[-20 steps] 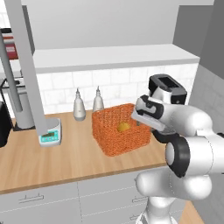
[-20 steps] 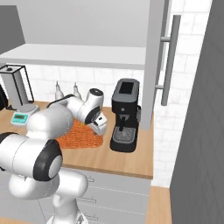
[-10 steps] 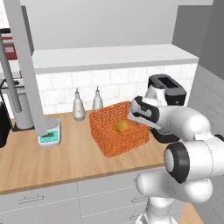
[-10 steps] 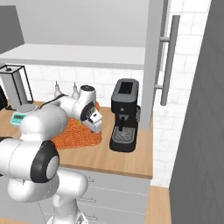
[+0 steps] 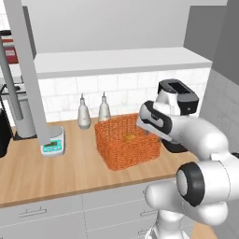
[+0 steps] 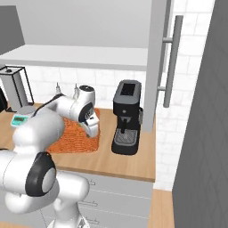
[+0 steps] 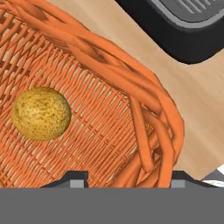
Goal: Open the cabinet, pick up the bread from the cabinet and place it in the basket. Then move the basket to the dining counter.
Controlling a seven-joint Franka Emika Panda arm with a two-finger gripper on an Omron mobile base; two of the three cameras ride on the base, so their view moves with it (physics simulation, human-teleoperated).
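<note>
The orange woven basket stands on the wood worktop with the small golden-brown bread lying inside it. In the hand view the bread rests on the basket's woven floor, left of the thick rim. My gripper is open and hangs low over the basket's right wall, with its fingertips on either side of that wall. From the right base view the gripper points down at the basket. The cabinet door stands open above, over the pale shelf.
A black coffee machine stands close to the right of the basket. Two bottles stand behind the basket against the tiled wall. A kitchen scale sits to the left. Grey drawer fronts run below the worktop.
The hand has moved a little left, staying at the basket's right wall. The basket has shifted slightly to the left.
</note>
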